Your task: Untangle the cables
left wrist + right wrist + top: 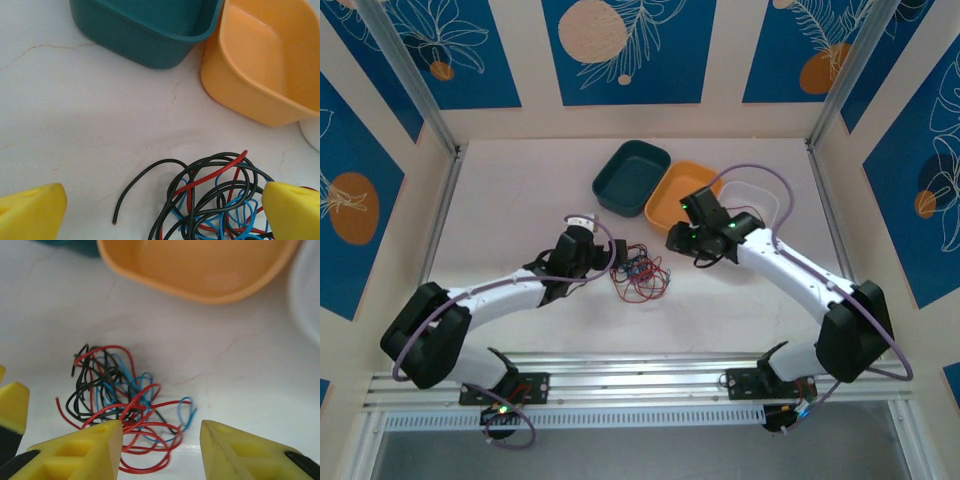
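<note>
Cables [638,275]: one loose knot of red, black and blue wire lying flat on the table [520,200], between the two grippers.
Left gripper [612,262]: jaws spread wide, nothing held; tips just beside the knot's near-left edge.
Right gripper [688,248]: jaws partly apart with bare table showing in the gap; no wire visibly clamped.
Bearing from left gripper [162,207]: the cables [215,200] lie ahead and off-centre, crowded against the right-hand finger; the left half of the gap is bare table but for a black strand end.
Free end: a single black strand [131,187] curves out of the knot toward the middle of the left gripper's gap, its tip clear of the other loops.
Bearing from right gripper [161,432]: the cables [125,400] lie just ahead, offset toward the left-hand finger, with red loops reaching under that fingertip.
Long axis: none distinct; the clump is roughly round, and only stray ends give a direction.
Nearer arm: judged the left, whose tips sit almost at the wire, with the black end offering the cleanest pick.
Far limit: teal bin [145,30] and orange bin [265,65] stand beyond the knot, well apart from it.
Open room: bare table to the left gripper's outer side and toward the arm bases, so a strand is best drawn that way.
</note>
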{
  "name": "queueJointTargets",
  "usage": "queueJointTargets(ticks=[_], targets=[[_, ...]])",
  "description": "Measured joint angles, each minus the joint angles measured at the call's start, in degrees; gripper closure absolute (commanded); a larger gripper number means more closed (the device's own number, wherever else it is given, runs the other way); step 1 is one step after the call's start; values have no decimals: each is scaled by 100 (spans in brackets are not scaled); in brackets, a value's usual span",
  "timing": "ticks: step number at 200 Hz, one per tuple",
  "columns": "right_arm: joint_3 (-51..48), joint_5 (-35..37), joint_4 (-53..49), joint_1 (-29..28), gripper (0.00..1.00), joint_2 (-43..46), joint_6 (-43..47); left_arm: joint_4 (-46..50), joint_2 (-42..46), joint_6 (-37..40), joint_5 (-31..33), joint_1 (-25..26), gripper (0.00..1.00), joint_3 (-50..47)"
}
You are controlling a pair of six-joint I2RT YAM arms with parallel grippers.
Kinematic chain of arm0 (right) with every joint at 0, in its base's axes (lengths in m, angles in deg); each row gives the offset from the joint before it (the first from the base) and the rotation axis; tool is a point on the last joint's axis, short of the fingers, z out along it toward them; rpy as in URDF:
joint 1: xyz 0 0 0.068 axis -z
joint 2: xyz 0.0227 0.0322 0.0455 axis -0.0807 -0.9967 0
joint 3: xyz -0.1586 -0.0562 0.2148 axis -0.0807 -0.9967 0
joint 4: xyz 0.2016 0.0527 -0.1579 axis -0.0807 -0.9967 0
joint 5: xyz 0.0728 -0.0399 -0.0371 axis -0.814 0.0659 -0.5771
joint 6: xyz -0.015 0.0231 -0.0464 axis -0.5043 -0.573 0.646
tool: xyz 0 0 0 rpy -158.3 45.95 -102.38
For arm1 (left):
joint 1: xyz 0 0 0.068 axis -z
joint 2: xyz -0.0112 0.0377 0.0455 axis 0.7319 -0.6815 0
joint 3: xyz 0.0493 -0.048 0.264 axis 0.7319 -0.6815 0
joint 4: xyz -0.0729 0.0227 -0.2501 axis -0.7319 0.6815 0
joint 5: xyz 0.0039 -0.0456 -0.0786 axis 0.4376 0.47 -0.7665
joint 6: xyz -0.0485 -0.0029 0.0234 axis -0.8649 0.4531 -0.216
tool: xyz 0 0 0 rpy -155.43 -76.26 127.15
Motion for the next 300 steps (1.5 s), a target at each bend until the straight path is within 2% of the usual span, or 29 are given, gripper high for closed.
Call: queueJointTargets(ticks=[38,85,119,138,229,300], targets=[[151,-118,105,-461,57,-826,-433,-20,0,-2,-2,-2,0,-11],[352,-256,175,-603,62,-1362,-673,-37,0,-72,4,-11,0,-94],[433,-264,192,-634,73,-1532,-763,-39,0,-87,9,-11,0,-120],[463,-258,197,-643,75,-1554,-765,-39,0,-87,37,-11,0,-120],[518,68,199,-758,100,-1504,-588,-146,105,-87,52,-11,0,-188],[614,826,656,-1731,100,-826,341,-146,131,-107,39,-11,0,-195]])
